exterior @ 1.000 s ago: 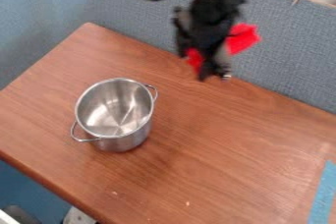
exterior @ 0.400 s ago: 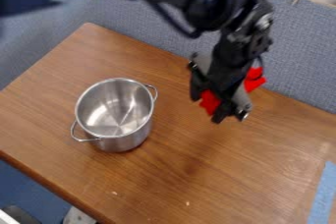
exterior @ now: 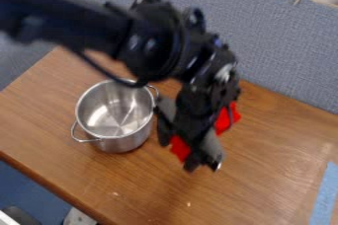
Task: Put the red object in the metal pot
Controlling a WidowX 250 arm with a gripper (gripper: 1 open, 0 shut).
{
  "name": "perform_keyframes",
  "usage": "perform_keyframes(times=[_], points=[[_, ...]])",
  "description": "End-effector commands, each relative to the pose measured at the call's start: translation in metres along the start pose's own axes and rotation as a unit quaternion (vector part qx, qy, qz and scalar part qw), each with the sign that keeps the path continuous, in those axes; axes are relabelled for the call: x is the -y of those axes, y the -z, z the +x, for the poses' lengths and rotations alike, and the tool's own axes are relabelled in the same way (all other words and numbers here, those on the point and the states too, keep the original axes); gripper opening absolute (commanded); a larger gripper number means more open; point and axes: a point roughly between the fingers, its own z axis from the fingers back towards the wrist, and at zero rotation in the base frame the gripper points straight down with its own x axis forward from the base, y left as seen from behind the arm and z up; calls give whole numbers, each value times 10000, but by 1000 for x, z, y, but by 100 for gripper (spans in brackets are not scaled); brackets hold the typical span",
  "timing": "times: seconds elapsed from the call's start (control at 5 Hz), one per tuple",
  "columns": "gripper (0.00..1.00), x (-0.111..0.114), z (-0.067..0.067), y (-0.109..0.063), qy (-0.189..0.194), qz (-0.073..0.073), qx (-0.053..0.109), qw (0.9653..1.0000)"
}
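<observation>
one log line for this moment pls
gripper: shut on red object | metal pot: empty, left of it | table: pot only

The shiny round stainless-steel pot (exterior: 115, 116) stands open-mouthed, nothing covering it from above. Just right of the pot, the black robot arm (exterior: 158, 41) and its claw (exterior: 196, 150) fill the space. Left of and in front of the pot, the brown wooden tabletop (exterior: 53, 86) lies bare.
</observation>
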Motion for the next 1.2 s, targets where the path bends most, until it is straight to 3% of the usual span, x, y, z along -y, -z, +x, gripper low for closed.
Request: perform_keyframes(times=[0.0,0.2,0.4,0.6,0.8,1.0], points=[[0,13,-2,-23,100,-108,93,9998],[0,24,12,-32,378,-280,-183,9987],[0,37,56,-45,301,-409,-268,9983],[0,34,63,-64,87,-496,-414,9979],[0,42,47,-35,-80,-526,-452,9976],[0,9,47,-61,-316,-453,-355,9978]])
